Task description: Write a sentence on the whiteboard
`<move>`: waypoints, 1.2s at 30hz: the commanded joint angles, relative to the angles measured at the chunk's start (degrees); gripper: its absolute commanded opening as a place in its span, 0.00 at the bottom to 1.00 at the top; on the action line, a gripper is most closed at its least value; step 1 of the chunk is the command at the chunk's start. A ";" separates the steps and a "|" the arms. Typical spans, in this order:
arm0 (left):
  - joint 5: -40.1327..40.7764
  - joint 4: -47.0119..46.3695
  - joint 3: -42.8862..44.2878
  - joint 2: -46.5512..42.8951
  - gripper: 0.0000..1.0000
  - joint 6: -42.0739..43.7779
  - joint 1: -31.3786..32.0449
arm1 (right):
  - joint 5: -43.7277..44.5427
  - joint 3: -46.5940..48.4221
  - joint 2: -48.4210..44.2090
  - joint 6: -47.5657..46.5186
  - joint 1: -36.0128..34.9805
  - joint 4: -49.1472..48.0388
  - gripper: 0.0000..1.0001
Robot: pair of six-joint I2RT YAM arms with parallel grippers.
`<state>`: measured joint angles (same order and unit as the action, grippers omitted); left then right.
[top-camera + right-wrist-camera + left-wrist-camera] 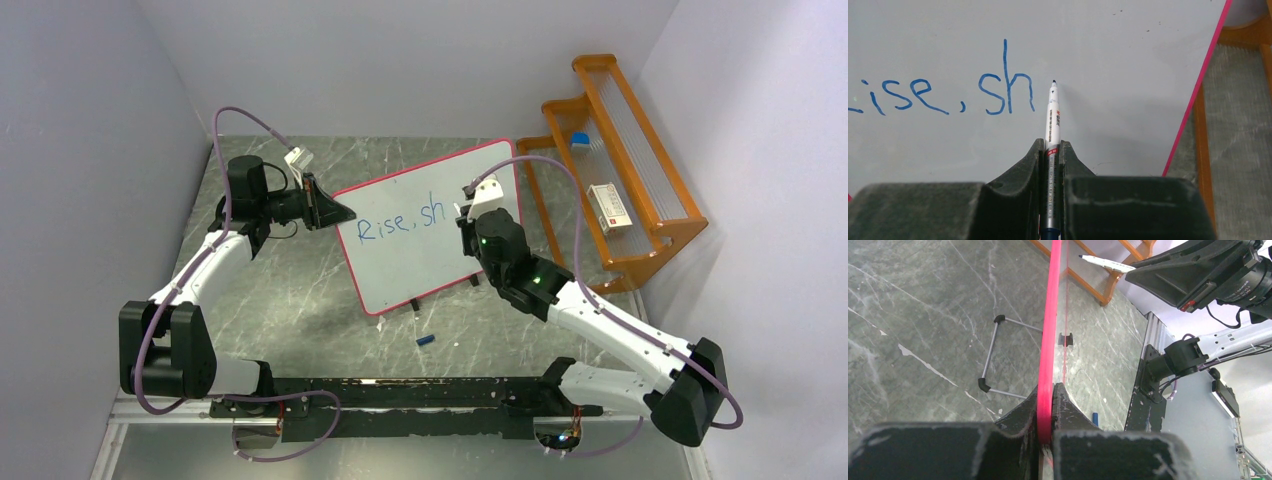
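Note:
The whiteboard (pixel 420 255), white with a pink-red frame, stands tilted on the marble table. Blue writing (pixel 400 222) on it reads "Rise, sh" in one line; the right wrist view shows "ise, sh" (pixel 958 97). My left gripper (pixel 335 212) is shut on the board's left frame edge (pixel 1049 340), seen edge-on in the left wrist view. My right gripper (pixel 468 222) is shut on a white marker (pixel 1052 125); its tip is just right of the "h", at or very near the board (pixel 1108 60). The marker also shows in the left wrist view (pixel 1103 261).
An orange wooden rack (pixel 610 190) stands at the right, close behind the board, holding a small box (pixel 609 208). A blue marker cap (pixel 427 340) lies on the table in front of the board. The board's wire stand (pixel 993 357) and black foot (pixel 1065 339) rest on the table.

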<state>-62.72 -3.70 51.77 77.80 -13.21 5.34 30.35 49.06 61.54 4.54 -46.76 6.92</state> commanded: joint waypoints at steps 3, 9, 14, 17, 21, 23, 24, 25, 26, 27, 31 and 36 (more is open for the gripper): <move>5.07 5.77 -1.05 1.74 0.05 6.28 1.51 | -1.15 0.51 -0.10 -1.02 0.86 -2.41 0.00; 5.21 5.89 -0.97 1.79 0.05 6.36 1.51 | -1.85 0.38 0.15 -1.19 1.15 -3.11 0.00; 5.12 5.90 -0.97 1.92 0.05 6.36 1.51 | -2.20 0.68 0.72 -1.37 1.24 -3.64 0.00; 5.05 5.90 -0.97 1.96 0.05 6.37 1.51 | -2.52 0.86 1.26 -1.37 1.37 -3.88 0.00; 4.98 5.90 -0.97 1.92 0.05 6.36 1.51 | -2.66 1.04 2.08 -1.37 1.54 -4.40 0.00; 4.99 5.90 -0.97 1.90 0.05 6.36 1.51 | -2.84 1.19 2.37 -1.37 1.66 -4.67 0.00; 4.98 5.84 -0.97 1.89 0.05 6.36 1.51 | -2.88 1.29 2.55 -1.37 1.67 -4.68 0.00; 4.90 5.84 -0.97 1.98 0.05 6.30 1.51 | -2.93 1.37 2.72 -1.37 1.72 -4.84 0.00; 4.87 5.77 -0.97 2.00 0.05 6.35 1.51 | -2.86 1.45 2.90 -1.37 1.80 -4.81 0.00; 4.84 5.77 -0.97 2.00 0.05 6.29 1.51 | -2.83 1.54 3.08 -1.37 1.92 -4.94 0.00; 4.85 5.74 -0.97 1.91 0.05 6.27 1.51 | -3.00 1.60 3.64 -1.37 2.08 -5.35 0.00; 4.77 5.64 -1.05 2.00 0.05 6.27 1.51 | -3.68 1.58 4.18 -1.24 2.36 -5.73 0.00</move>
<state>-62.67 -3.44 51.86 77.80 -12.99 5.34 27.40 49.06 65.21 3.73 -45.04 3.40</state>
